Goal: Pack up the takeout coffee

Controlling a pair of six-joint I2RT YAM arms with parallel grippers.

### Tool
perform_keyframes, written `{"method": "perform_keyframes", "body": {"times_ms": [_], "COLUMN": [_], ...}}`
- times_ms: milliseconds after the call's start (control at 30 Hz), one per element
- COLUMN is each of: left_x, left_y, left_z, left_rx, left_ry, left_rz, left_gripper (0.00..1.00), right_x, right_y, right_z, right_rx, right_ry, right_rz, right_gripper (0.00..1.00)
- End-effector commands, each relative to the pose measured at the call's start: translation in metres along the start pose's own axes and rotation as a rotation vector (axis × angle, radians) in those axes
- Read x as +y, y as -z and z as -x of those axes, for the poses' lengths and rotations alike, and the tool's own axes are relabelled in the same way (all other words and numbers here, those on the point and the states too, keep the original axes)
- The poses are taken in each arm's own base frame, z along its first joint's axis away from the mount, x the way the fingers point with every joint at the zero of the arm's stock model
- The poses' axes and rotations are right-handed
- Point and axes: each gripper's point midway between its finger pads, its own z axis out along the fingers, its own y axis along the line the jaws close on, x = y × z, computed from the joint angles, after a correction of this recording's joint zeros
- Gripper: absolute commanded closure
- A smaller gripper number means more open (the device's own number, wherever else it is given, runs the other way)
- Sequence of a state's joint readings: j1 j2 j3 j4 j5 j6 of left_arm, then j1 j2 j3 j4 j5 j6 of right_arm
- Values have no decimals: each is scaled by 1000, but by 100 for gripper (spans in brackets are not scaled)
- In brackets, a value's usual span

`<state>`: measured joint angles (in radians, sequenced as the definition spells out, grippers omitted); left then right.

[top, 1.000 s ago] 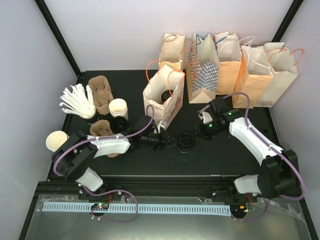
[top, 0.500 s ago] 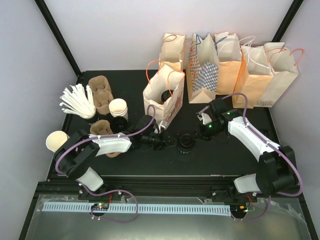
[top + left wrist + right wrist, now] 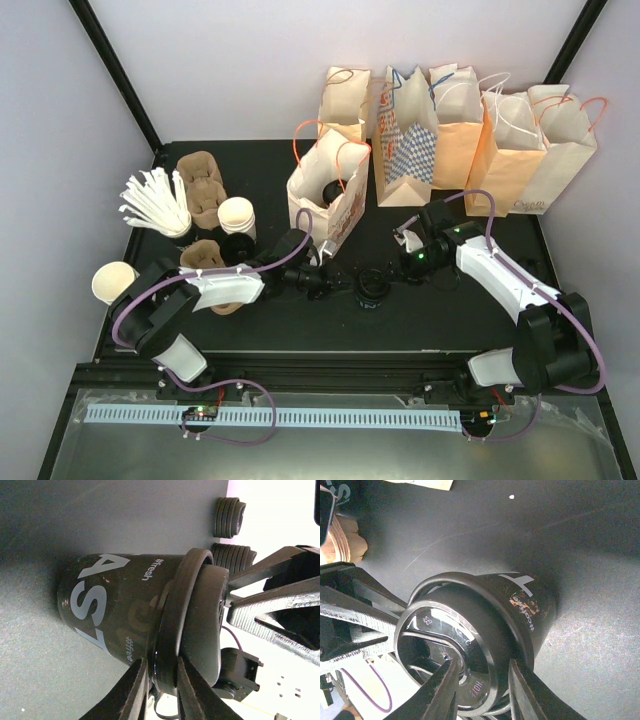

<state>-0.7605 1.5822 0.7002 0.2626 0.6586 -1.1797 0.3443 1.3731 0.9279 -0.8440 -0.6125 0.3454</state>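
Dark lettered cup (image 3: 112,605), black lid (image 3: 200,625)

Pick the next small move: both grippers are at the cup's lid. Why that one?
Likely open the right gripper and back it off. Both grippers are on the lid rim of the takeout coffee, upright on the table. The left gripper pinches the rim and is nearer the open bag, so it seems better placed to carry.

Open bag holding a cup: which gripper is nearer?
Left. The left gripper is just in front of the bag, at the coffee cup's left side; the right gripper is across that cup, farther right.
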Motion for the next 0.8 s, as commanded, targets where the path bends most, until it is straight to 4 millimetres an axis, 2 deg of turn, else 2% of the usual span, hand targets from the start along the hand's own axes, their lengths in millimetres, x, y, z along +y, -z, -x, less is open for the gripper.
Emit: {"method": "perform_keyframes", "body": {"times_ms": [0,333,767], "left_x": [0,28,54], "left_y": [-6,-9,-16], "left_z": [2,-3,-15], "left_rx": [6,29,67], "left_ry": [-21,-6,43], "left_rz": [24,134,156], "left_gripper": [83,86,84], "right_x": [5,-4,-19], "right_y": [-1,-6,-10], "right_z": [-4,-8,-19], "right_rx": [14,31,59], "right_ry": [8,-7,-26], "right_rz": [30,0,-57], "right_gripper": [69,68,67]}}
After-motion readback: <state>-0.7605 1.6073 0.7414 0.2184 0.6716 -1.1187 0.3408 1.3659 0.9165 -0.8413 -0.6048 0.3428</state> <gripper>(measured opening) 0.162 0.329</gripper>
